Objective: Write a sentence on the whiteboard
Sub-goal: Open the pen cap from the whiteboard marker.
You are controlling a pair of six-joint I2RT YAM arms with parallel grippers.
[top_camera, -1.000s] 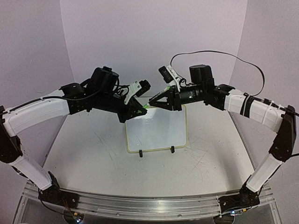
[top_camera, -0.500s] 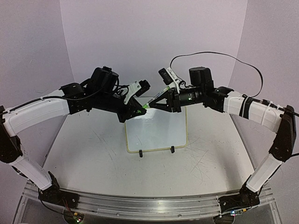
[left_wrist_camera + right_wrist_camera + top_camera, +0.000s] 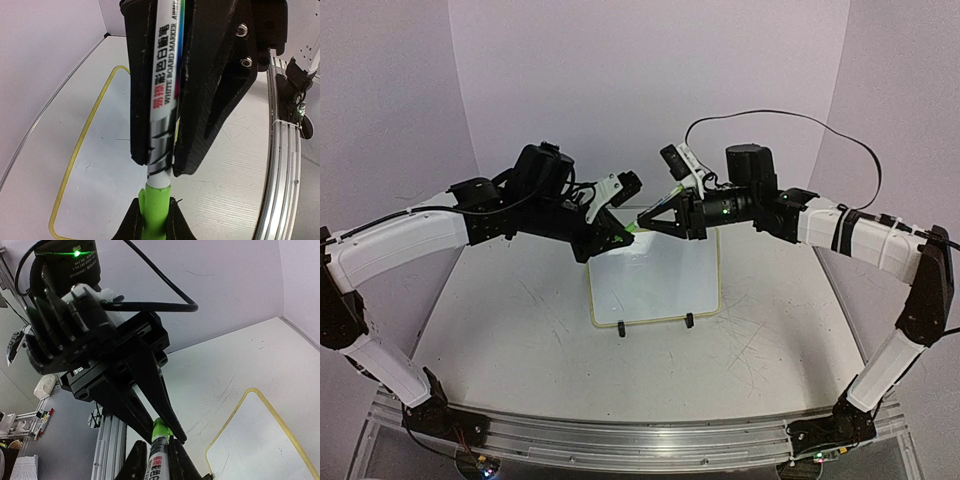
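The whiteboard lies flat at mid-table, propped on two black clip feet. Its white face is blank and no sentence shows on it. Both grippers meet above its far edge. My left gripper is shut on the green cap of a whiteboard marker. My right gripper is shut on the marker's white printed body. The cap sits against the body. In the right wrist view my right gripper grips the body, with the cap between the left fingers. The board's yellow rim shows in both wrist views.
The grey scratched table surrounds the board. An aluminium rail runs along the near edge. Purple walls close in the back and sides. A black cable loops above the right arm.
The right arm's wrist has shifted very slightly. Both grips on the marker are unchanged and the board stays blank.
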